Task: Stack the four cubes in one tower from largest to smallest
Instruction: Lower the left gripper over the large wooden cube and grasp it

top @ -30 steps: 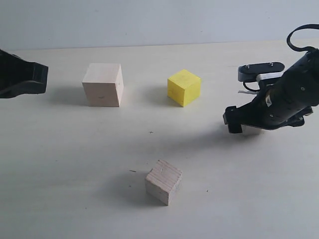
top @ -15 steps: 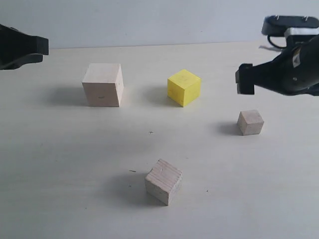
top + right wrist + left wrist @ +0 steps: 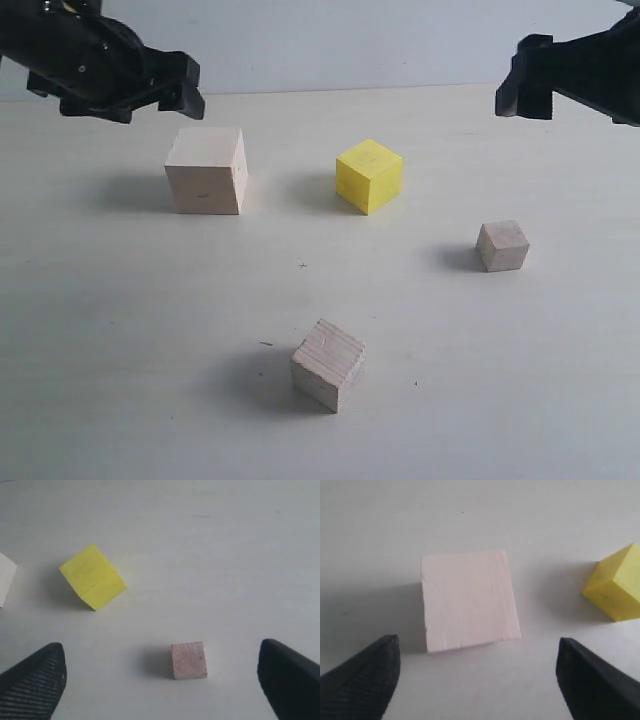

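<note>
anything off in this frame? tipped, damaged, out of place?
Nothing stands out. The large cube, yellow cube, medium cube and small cube all sit flat and apart on the table, undamaged, none stacked. The yellow and medium ones are turned askew to the large one, harmlessly. Left gripper and right gripper are open and empty.

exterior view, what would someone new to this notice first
The bright yellow cube pops first, the only colour on the pale table, just right of centre toward the back. Three bare-wood cubes sit apart around it: the large cube to its left, the small cube nearer on the right, the medium cube nearest the camera. The black left tool and right tool hang open at the upper corners, the left above the large cube.
</note>
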{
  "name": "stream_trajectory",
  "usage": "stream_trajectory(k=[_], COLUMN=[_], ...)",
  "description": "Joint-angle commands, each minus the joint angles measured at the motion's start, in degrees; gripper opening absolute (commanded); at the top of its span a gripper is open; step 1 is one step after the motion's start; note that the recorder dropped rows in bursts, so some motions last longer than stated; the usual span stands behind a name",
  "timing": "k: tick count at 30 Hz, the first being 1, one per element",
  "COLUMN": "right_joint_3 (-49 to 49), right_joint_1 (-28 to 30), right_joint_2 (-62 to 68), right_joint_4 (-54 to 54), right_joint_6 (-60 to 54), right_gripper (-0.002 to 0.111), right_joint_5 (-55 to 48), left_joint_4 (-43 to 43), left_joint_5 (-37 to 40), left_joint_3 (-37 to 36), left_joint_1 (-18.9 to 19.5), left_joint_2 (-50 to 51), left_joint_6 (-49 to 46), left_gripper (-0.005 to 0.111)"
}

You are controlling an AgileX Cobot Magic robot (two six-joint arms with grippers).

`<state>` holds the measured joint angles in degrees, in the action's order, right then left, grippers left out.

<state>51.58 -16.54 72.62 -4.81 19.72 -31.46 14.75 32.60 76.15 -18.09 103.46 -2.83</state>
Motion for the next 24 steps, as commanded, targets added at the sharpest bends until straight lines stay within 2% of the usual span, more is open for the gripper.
stream_trajectory(k=[1, 5, 9, 12, 17, 19, 24], right_joint_3=[0.3, 0.3, 0.3, 0.3, 0.3, 0.3, 0.3], right_joint_1=[0.2, 0.2, 0.2, 0.2, 0.2, 0.2, 0.2], right_joint_2=[-1.2, -1.2, -1.2, -1.2, -1.2, -1.2, -1.2], right_joint_4=[-0.3, -0.1, -0.1, -0.1, -0.1, -0.1, -0.1], right_joint_6=[-1.8, -1.8, -2.3, -2.7, -3.3, -3.3, -3.3], right_gripper=[0.097, 0.097, 0.097, 0.097, 0.097, 0.097, 0.097], right_joint_5=[-3.4, -5.5, -6.3, -6.3, -6.3, -6.3, -6.3], left_joint_4=[0.7, -1.0, -4.7, -4.7, -7.4, -8.2, -8.2], left_joint_5=[0.6, 5.0, 14.0, 19.5, 24.2, 26.4, 28.0], left_joint_3=[7.6, 14.0, 21.0, 25.8, 32.6, 34.8, 35.1], left_joint_1=[-0.4, -0.4, -0.4, -0.4, -0.4, -0.5, -0.5], left_joint_2=[5.8, 11.4, 17.1, 20.9, 23.7, 24.2, 24.2], left_joint_6=[0.2, 1.6, 8.7, 9.8, 11.1, 11.1, 10.6], left_gripper=[0.08, 0.078, 0.078, 0.078, 0.078, 0.078, 0.078])
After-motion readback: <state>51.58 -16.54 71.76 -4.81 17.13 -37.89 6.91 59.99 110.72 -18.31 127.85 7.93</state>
